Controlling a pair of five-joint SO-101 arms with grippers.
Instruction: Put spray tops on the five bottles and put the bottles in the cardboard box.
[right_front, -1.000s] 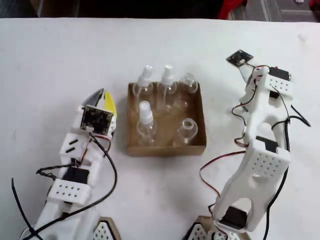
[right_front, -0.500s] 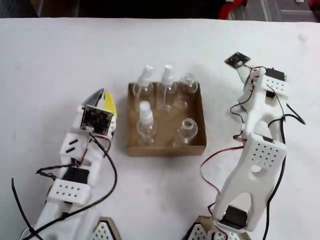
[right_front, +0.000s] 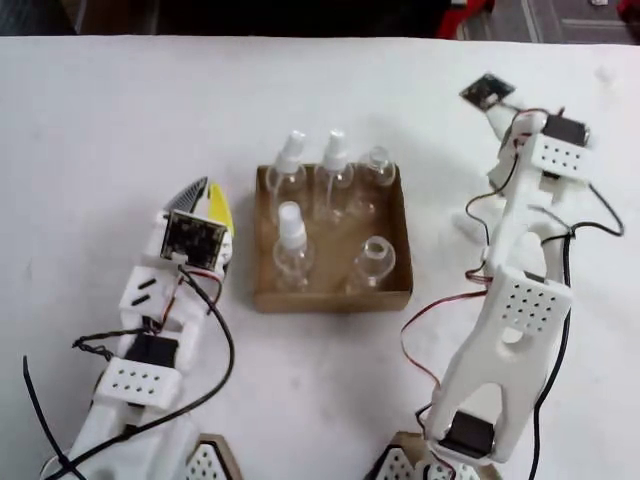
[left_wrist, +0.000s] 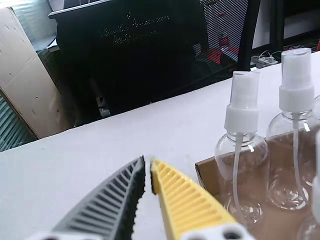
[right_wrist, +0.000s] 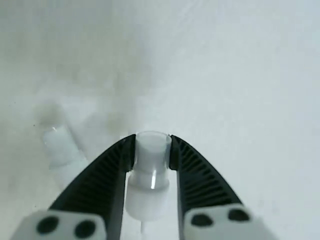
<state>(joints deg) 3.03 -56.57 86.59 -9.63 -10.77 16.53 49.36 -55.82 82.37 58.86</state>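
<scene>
Now your right end effector (right_wrist: 151, 144) pinches a spray top (right_wrist: 148, 192) around 2 o'clock of the cardboard box (right_front: 330, 297), presumably for an uncapped bottle (right_front: 372, 262). Your left end effector (left_wrist: 148, 167), pressed together, sits at 9 o'clock, clear of the way.

The left gripper (right_front: 207, 192) has its grey and yellow fingers pressed together, and the cardboard box (right_front: 332, 296) stands just beside its yellow finger. Of the five bottles (right_front: 287, 182) in the box, the three nearest that gripper wear spray tops (right_front: 291, 220). The two farthest stand uncapped.
</scene>
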